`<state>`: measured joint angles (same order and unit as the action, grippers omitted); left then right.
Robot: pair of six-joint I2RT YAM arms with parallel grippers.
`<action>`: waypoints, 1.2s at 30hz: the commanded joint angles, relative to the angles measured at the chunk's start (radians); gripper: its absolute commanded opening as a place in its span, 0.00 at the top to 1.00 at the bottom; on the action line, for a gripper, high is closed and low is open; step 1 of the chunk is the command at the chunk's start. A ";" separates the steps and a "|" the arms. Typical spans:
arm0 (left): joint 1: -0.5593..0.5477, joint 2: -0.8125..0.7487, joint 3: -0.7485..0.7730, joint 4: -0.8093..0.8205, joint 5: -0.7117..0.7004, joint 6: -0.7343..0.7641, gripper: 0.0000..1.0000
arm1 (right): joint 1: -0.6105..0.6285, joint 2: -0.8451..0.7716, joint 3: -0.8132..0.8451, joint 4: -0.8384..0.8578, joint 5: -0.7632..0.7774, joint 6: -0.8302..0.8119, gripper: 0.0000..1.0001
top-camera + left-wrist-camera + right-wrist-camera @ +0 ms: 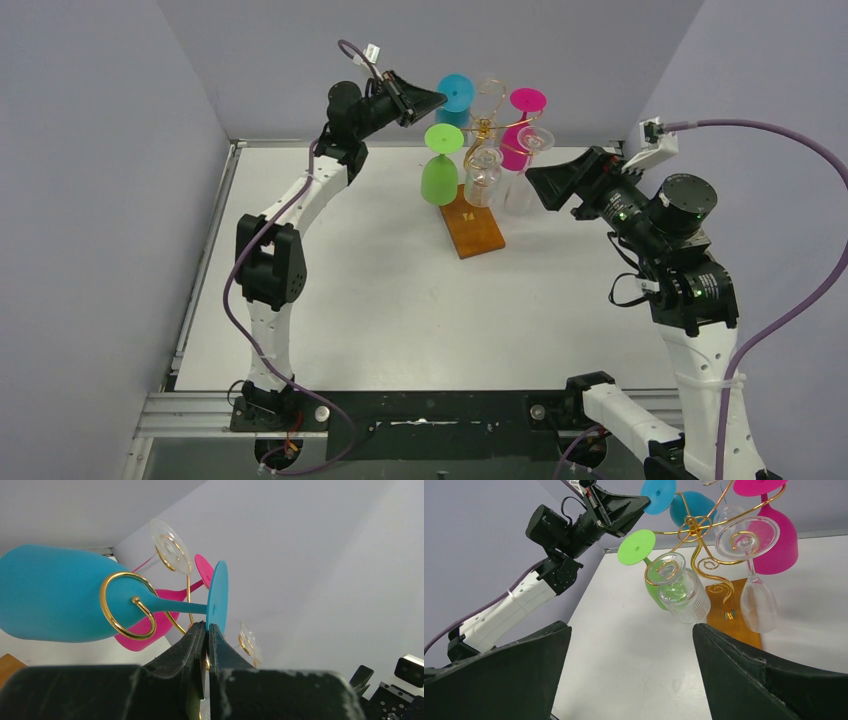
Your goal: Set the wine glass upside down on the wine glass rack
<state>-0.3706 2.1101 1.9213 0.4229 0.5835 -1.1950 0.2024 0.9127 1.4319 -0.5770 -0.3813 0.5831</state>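
Observation:
The wine glass rack (484,130) is gold wire with spiral arms on an orange-brown wooden base (472,228). A blue wine glass (50,595) hangs upside down with its stem through a gold ring (125,605). My left gripper (207,626) is shut on the rim of its round foot (217,597), high at the rack's back left (438,98). My right gripper (535,180) is open and empty, just right of the rack. In the right wrist view (631,626) it faces the rack (694,530) from a short distance.
A green glass (439,180), a pink glass (520,140) and three clear glasses (483,178) (522,190) also hang upside down on the rack. Grey walls close in the back and both sides. The white table (400,300) lies in front of the rack.

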 commanded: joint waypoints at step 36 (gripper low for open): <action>0.065 0.042 0.102 0.204 -0.042 -0.073 1.00 | -0.015 0.036 0.029 0.097 0.012 -0.043 0.02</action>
<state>-0.3305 2.1620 1.9629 0.4553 0.5812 -1.2469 0.1955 0.9463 1.4322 -0.5484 -0.3813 0.5571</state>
